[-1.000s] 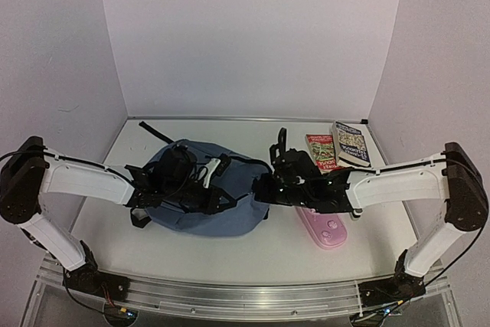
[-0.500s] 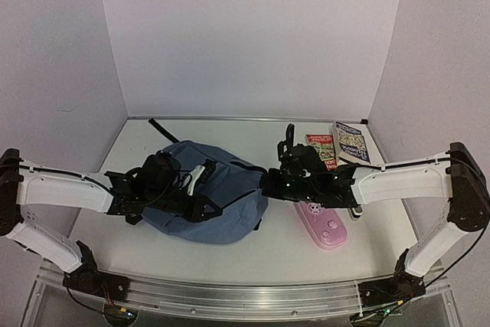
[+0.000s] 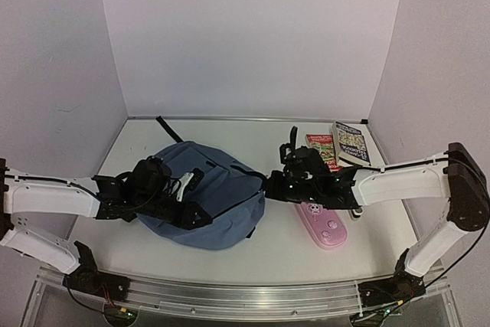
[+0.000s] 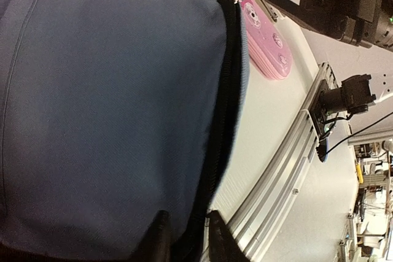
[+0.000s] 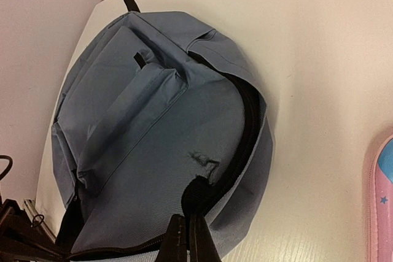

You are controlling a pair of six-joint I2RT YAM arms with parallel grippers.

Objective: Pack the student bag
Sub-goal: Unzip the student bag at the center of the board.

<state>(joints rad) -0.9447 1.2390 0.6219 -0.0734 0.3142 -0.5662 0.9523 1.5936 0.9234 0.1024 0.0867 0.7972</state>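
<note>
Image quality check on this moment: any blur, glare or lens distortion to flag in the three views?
Top external: even soft light, no glare, the front rail bows from the wide lens. Left wrist: the student bag fills the left of the frame, close and soft; the pink pencil case beyond looks crisper. Right wrist: bag fabric sharp, pencil case cropped at the edge.

Print is seen on the covers of the red book (image 3: 321, 151) and the pale book (image 3: 351, 143) beside it, and a small star is seen on the pink pencil case (image 5: 382, 213), but no words or numbers can be read.
</note>
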